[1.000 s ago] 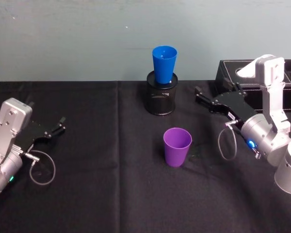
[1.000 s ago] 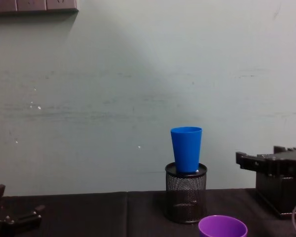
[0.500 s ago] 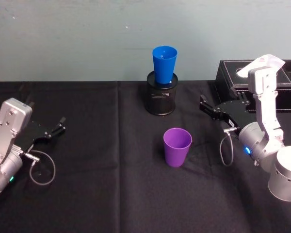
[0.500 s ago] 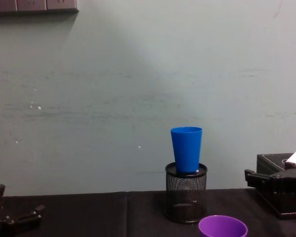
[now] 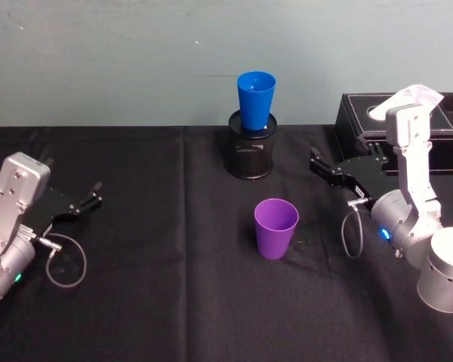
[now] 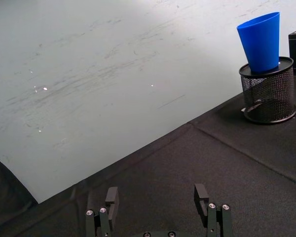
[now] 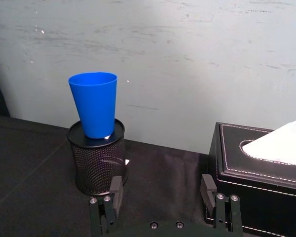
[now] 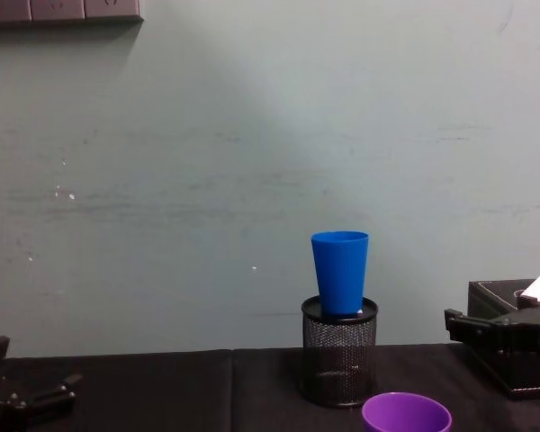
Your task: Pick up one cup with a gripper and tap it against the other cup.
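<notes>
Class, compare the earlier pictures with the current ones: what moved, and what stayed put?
The right hand drew back towards the robot's right, empty and open. The purple plastic tumbler, the bright blue plastic tumbler on the black wire-mesh pen holder, and the left hand stayed put.

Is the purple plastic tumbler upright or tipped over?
Upright. The purple plastic tumbler stands on its narrow base on the black tablecloth, open rim facing up, untouched by either gripper.

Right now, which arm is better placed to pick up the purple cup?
Probably the right. The right gripper is open and sits nearer the purple cup, pointing toward the table's middle. The left gripper is also open but rests far off at the table's left side.
</notes>
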Controlling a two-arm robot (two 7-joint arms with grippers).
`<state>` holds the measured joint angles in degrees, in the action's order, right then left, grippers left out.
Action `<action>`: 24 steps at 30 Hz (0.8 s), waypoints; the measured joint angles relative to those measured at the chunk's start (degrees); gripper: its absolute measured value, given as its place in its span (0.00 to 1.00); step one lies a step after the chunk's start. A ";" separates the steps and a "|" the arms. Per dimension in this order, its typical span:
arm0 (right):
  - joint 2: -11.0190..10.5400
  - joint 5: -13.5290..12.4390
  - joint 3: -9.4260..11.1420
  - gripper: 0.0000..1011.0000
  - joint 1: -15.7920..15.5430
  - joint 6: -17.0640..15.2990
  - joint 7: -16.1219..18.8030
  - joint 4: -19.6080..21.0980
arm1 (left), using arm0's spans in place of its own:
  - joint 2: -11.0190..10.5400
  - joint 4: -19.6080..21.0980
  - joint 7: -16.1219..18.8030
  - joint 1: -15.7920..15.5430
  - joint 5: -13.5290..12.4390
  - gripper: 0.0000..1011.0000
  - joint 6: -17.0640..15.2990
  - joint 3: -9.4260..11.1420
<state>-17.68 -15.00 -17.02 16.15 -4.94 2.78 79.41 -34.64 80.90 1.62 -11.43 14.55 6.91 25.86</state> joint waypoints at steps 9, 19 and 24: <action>-0.04 -0.04 -0.06 0.99 0.03 -0.13 -0.14 0.07 | 0.00 0.00 0.00 0.00 0.00 0.99 0.00 0.00; -0.08 -0.07 -0.10 0.99 0.08 -0.17 -0.22 0.13 | 0.00 0.00 0.00 0.00 0.00 0.99 0.00 0.00; -0.08 -0.07 -0.10 0.99 0.08 -0.20 -0.25 0.14 | 0.00 0.00 0.00 0.00 0.00 0.99 0.00 0.00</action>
<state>-17.76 -15.07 -17.12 16.22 -5.13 2.53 79.56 -34.65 80.90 1.62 -11.43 14.55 6.91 25.86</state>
